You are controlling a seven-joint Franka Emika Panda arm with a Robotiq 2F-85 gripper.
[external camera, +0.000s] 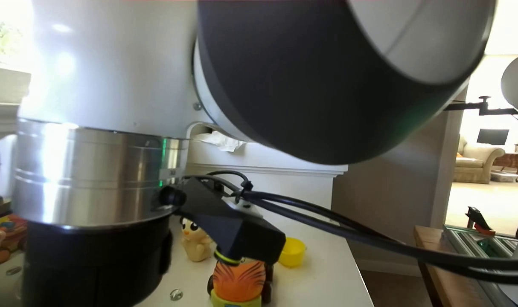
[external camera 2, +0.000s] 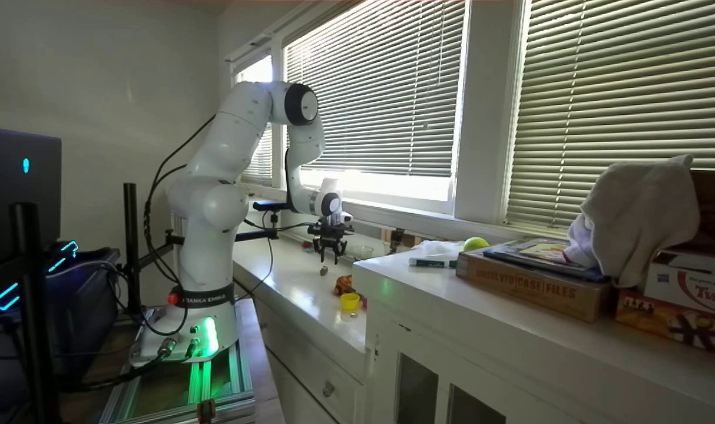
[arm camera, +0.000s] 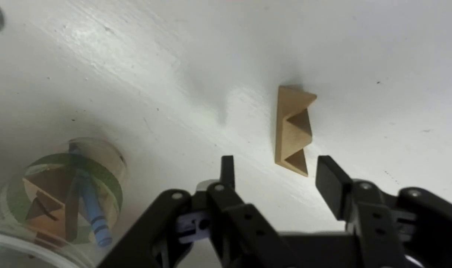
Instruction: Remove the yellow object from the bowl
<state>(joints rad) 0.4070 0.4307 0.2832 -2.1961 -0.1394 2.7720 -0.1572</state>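
Observation:
A tan zigzag block [arm camera: 291, 130] lies on the white surface in the wrist view. My gripper [arm camera: 274, 167] is open and empty above the surface. The block's near end shows between the fingertips, closer to the right finger; nothing touches it. The gripper also shows in an exterior view [external camera 2: 330, 257], over the counter. There the translucent bowl [external camera 2: 359, 252] stands just right of it; its contents are too small to tell. A pale curved rim [arm camera: 28, 246] shows at lower left in the wrist view; whether it is the bowl's I cannot tell.
A clear round container [arm camera: 116, 158] holds a brown block and a blue stick. A small yellow cup [external camera: 292, 252], an orange striped toy [external camera: 237, 281] and a beige animal toy [external camera: 195, 241] stand on the counter. A higher white cabinet top [external camera 2: 404, 277] is close by.

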